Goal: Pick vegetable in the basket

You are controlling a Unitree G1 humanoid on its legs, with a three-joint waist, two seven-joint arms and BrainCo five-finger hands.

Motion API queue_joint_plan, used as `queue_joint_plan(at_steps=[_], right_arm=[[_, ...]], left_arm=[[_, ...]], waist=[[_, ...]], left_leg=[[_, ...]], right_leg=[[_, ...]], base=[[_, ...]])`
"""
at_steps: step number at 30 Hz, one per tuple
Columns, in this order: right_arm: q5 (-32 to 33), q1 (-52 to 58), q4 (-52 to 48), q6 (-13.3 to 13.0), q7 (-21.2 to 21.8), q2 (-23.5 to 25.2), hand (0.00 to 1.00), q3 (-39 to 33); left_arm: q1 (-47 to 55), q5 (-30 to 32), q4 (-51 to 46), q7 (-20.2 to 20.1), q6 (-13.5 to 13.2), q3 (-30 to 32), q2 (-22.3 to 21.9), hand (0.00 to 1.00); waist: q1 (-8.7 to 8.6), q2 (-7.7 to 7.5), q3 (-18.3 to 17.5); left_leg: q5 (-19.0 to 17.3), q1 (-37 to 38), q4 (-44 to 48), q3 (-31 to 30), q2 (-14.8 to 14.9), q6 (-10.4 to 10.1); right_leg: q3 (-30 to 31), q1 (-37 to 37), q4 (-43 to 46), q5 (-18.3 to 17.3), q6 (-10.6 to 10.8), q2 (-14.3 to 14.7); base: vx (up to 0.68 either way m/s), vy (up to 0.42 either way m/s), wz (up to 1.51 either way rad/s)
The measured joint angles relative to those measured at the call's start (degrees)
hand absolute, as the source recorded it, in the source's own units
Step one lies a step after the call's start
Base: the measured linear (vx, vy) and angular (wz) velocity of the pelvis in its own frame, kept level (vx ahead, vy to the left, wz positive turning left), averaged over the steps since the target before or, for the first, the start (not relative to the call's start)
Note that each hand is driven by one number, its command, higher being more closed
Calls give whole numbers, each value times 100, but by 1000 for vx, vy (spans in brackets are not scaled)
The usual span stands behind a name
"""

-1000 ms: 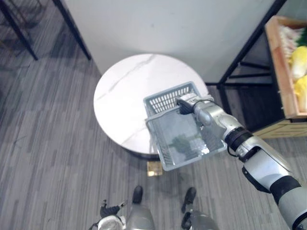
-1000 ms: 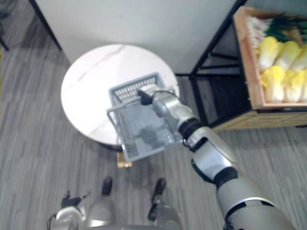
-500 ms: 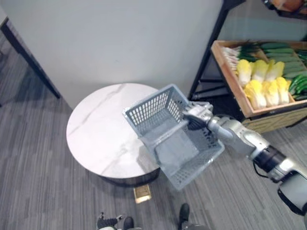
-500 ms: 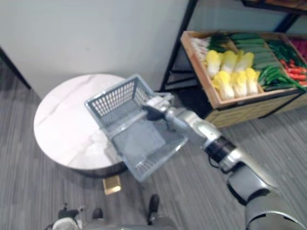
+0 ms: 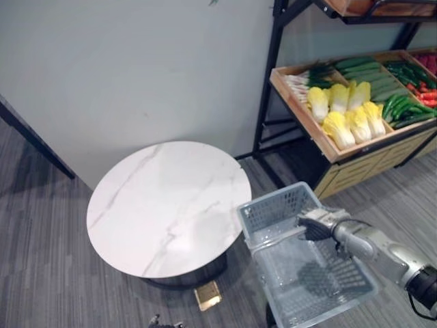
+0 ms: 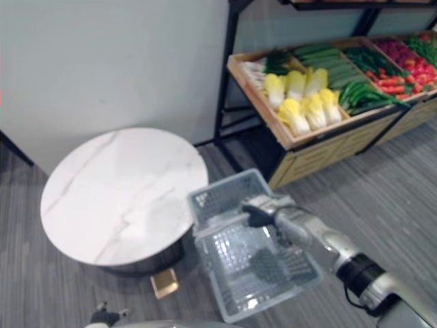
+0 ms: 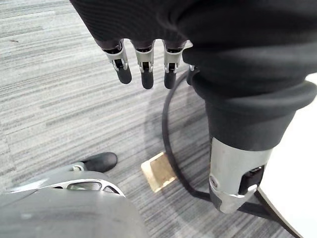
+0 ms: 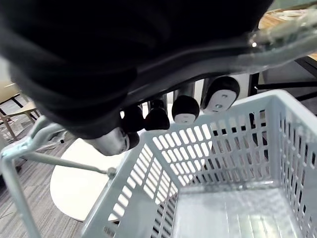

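Note:
An empty grey plastic basket [image 5: 274, 209] hangs above the floor, just right of the round table. My right hand [image 5: 315, 223] is shut on its wire handle [image 8: 277, 35], with the fingers [image 8: 184, 107] curled over the bar above the basket's mesh wall [image 8: 223, 148]. Yellow cabbages [image 5: 345, 117] lie in a wooden crate [image 5: 300, 109] on the shelf at the far right, next to green vegetables [image 5: 399, 106] and red ones [image 6: 403, 68]. My left hand [image 7: 143, 64] hangs over the carpet with its fingers straight and nothing in it.
A round white marble table [image 5: 164, 205] stands left of the basket, against a pale wall. A small tan block [image 5: 207, 295] lies on the floor by its base. The black shelf frame [image 5: 268, 75] rises between table and crate. A dark slanted leg [image 5: 34, 143] shows at far left.
The whole view has swung towards the shelf. The basket, held tilted over the table's edge before, now hangs level, off the table's right side. My right hand keeps its hold.

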Motion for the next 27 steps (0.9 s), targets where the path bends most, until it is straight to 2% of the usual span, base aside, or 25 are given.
queue_joint_plan(at_steps=[5,9,12,18,19,21,22,23,24,25,26,27], right_arm=[[-35,750,25,-52,-5,-4,100,-435],[-326,1657,253,-143,-149,6,100,-1328],[-507,2067,484,-140,-286,6,100,-1813],[-882,2602,659,-112,-440,85,100,-2575],[-919,2656,667,-79,-493,158,100,-2730],[-1085,2639,665,-25,-623,177,100,-2801],[-1208,2594,665,28,-655,181,100,-2827],[-1364,2501,663,117,-685,202,100,-2826],[-1387,2371,735,195,-706,271,100,-2821],[-1421,2153,872,221,-730,358,100,-2801],[-1531,1650,1101,260,-813,485,100,-2680],[-1549,1373,1189,241,-857,442,100,-2669]], left_arm=[[86,80,5,-57,1,-63,-48,0],[173,83,131,-86,3,-58,-128,0],[209,92,166,-91,4,-53,-151,0],[392,93,162,-186,1,-55,-157,0],[395,122,160,-189,0,-58,-148,0],[408,124,163,-195,-2,-76,-113,0],[383,125,152,-194,-10,-133,-47,0],[377,171,108,-196,-11,-165,25,0],[389,283,95,-193,-12,-168,40,0],[399,329,84,-190,-18,-177,22,0],[399,354,78,-189,-17,-204,-8,0],[390,355,-16,-187,-13,-184,11,0]], waist=[[-93,118,-52],[-147,265,-95],[-182,305,-120],[-357,249,-128],[-469,234,-118],[-478,182,-105],[-474,104,-73],[-471,19,-41],[-433,55,-34],[-419,246,-32],[-391,444,109],[-367,468,278]], left_leg=[[-46,-4,69,-1,-25,11],[-77,1,101,-1,-52,21],[-98,31,103,7,-50,17],[-192,208,115,193,-82,1],[-191,198,139,270,-119,0],[-245,85,248,552,-201,38],[-326,-56,447,800,-264,105],[-423,-166,743,1061,-293,202],[-423,-224,790,1331,-225,318],[-397,-227,738,1572,5,363],[-403,-209,848,1933,377,359],[-416,-66,946,2199,528,348]], right_leg=[[4,27,-1,-3,4,-42],[6,47,-1,-5,8,-75],[16,84,-2,-22,31,-74],[190,142,7,-29,34,-78],[288,46,98,-30,106,-100],[622,-300,311,-5,186,-145],[814,-492,302,63,296,-163],[892,-611,171,-56,386,-219],[623,-663,34,-552,529,-224],[109,-722,125,-759,355,-172],[-1028,-1042,1291,-765,-583,-184],[-1783,-1062,2471,-961,-938,-370]], base=[[0,0,0],[0,0,0],[0,0,0],[-19,5,-16],[-28,44,-47],[-53,54,-72],[-101,51,-91],[-108,41,-110],[-137,32,-107],[-126,38,-137],[-75,70,-149],[1,79,-152]])
